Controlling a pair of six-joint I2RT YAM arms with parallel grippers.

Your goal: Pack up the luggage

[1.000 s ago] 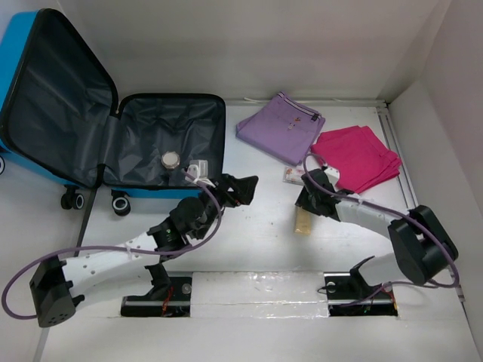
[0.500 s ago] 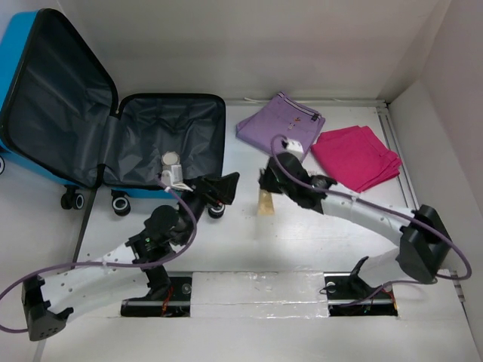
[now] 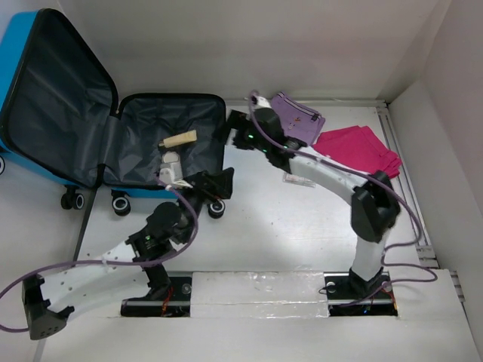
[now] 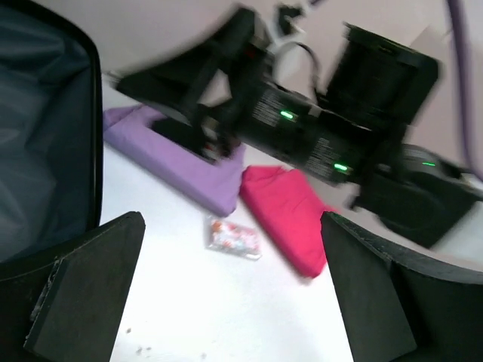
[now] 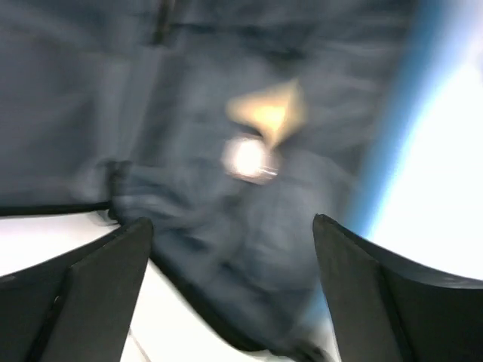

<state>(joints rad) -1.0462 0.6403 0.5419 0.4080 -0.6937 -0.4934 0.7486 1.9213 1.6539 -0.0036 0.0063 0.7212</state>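
Observation:
The luggage [image 3: 45, 98] lies open at the left, a bright-blue shell with dark lining. A tan block [image 3: 177, 139] and a small round silver thing [image 3: 172, 160] lie in its nearer half. My right gripper [image 3: 230, 128] is open and empty at that half's right rim. The blurred right wrist view [image 5: 230, 256] shows the block [image 5: 268, 113], the round thing [image 5: 249, 158] and the blue rim [image 5: 411, 128]. My left gripper [image 3: 219, 185] is open and empty by the case's front right corner. In the left wrist view [image 4: 226, 302] it is above bare table.
A folded purple cloth [image 3: 298, 117], a folded pink cloth [image 3: 358, 151] and a small printed packet [image 3: 298, 179] lie on the table at the right. They also show in the left wrist view: purple cloth [image 4: 173, 154], pink cloth [image 4: 290, 219], packet [image 4: 232, 236]. White walls close in the table.
My right gripper carried the tan block from the middle of the table leftward to the luggage and let it go inside. My left arm shifted slightly to the left.

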